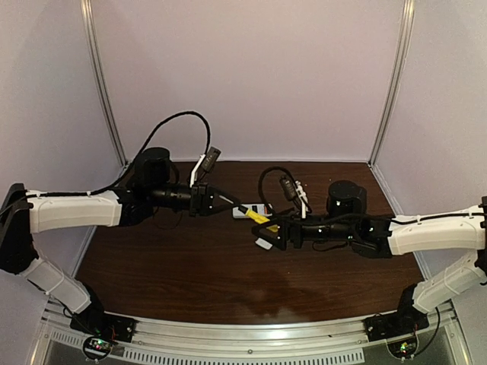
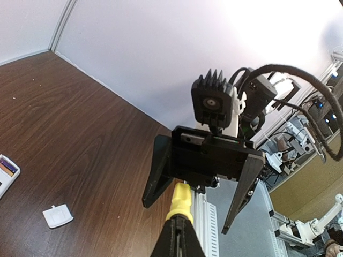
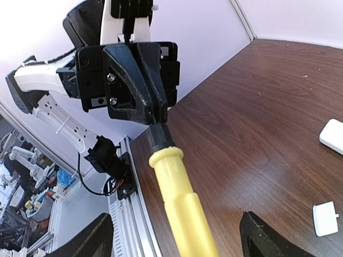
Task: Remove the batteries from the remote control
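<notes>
While jaws share the screwdriver [image 3: 181,206]: handover.
Left jaws clenched on its shaft, right jaws released; we'd withdraw right straight back along the handle.

Dark brown wood-grain table top [image 1: 190,281], glossy, faint glare patch near the middle; pale lavender panel walls [image 1: 251,76] on left, far and right sides; two aluminium uprights [image 1: 103,84] at the far corners, leaning outward in the top view; grooved aluminium rail [image 1: 251,340] along the near edge; wrist views show a cluttered room [image 3: 32,187] beyond the near edge, blurry; bright washed-out light on the wall in the left wrist view
</notes>
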### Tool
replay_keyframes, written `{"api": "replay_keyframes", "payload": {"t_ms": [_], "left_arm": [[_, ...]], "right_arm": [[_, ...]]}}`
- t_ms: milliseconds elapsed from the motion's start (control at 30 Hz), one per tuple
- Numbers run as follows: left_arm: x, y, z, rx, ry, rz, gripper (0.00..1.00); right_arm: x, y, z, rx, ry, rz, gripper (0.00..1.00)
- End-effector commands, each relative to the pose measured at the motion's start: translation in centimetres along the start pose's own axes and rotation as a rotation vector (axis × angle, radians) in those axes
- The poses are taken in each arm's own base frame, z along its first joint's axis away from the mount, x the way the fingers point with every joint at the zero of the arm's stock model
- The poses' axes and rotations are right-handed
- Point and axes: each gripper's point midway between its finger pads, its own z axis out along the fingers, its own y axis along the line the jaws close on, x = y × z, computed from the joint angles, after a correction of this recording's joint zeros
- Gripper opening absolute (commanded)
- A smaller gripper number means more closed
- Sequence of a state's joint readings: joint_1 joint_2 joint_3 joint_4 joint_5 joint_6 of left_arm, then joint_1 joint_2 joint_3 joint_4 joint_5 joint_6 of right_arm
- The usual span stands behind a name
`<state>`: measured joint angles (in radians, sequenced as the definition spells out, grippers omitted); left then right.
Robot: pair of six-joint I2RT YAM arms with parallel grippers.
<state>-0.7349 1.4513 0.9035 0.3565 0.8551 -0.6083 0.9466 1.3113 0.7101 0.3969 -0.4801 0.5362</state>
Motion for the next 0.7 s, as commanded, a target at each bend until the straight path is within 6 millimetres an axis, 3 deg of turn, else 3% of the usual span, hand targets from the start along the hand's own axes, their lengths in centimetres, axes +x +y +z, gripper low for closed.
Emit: {"api": "replay_keyframes", "payload": {"t_ms": [0,200,667], "left_arm": [[-2.0,-1.1,0.3,0.069,-0.077,-0.006,0.00],[-2.8,-1.3,0.6,0.101,-0.104,-0.031,0.00],[-4.4,-2.7,0.7,0.212,-0.155,-0.054,0.00]], "right_arm": [[-3.7,0.6,-1.6,0.006,-0.199,0.005,0.83],[-6.1,1.4,-2.8,-0.026,-0.336,0.006,0.80],[-7.8,2.5,-1.8,-0.078,-0.366,-0.008,0.59]]}}
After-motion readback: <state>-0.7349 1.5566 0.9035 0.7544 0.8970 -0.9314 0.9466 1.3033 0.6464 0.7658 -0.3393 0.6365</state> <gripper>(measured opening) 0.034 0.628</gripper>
